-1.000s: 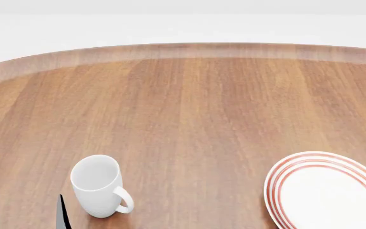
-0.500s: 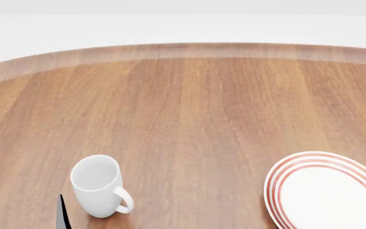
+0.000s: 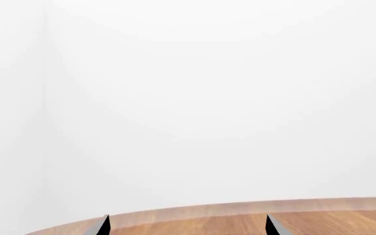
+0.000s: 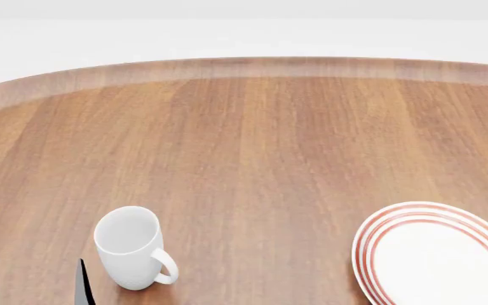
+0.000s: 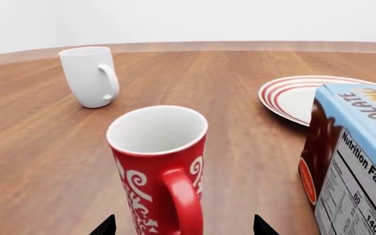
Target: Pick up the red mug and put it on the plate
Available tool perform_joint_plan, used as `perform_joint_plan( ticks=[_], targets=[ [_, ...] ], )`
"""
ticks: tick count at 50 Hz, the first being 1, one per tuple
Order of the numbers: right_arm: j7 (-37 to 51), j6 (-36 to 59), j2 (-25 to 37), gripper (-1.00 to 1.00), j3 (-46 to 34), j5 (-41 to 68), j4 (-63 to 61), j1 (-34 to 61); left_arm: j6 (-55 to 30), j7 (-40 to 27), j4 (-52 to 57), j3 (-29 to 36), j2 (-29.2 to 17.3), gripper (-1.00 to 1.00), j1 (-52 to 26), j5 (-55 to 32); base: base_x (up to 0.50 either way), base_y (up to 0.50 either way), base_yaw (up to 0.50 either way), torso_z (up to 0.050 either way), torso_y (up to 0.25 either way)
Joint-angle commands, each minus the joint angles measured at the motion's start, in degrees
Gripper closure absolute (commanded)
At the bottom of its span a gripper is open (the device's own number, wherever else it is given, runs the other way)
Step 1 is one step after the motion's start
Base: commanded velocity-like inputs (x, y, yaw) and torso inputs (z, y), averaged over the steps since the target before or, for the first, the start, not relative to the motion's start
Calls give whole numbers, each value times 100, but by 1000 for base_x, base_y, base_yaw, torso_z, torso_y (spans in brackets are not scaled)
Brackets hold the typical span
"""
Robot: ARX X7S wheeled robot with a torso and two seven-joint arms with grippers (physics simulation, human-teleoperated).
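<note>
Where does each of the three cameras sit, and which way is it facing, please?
Head: on the robot's head, looking down at the table, white mug, plate; left gripper tips show.
Left wrist: near the left gripper, facing the table edge and wall.
Right wrist: behind the right gripper, facing the red mug and a carton.
Head and right wrist share white mug and plate.

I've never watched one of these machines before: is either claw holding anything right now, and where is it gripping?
Nothing is held. The right gripper is open, its fingertips either side of the red mug, not touching. The left gripper is open, beside the white mug.
</note>
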Motion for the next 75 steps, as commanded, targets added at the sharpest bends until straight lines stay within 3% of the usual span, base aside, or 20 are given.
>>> perform_joint_plan(
  ticks=[1,36,37,62,75],
  targets=[
    [-55,-33,-20,-100,-7,68,134,108,9,-13,-4,17,-10,-100,-6,-5,0,0,0,0,0],
    [6,108,2,-100,-45,66,0,132,60,-68,-29,61,-35,-100,-25,14,0,0,0,0,0],
    [10,107,-1,100,-41,71,10,136,65,-69,-31,62,-35,-100,-26,11,0,0,0,0,0],
    [-19,30,-9,100,4,162,219,242,95,-97,-46,95,-53,-100,-39,6,0,0,0,0,0],
    [1210,1855,851,100,517,-516,-3390,-643,114,-110,-54,112,-60,-100,-46,-3,0,0,0,0,0]
  ],
)
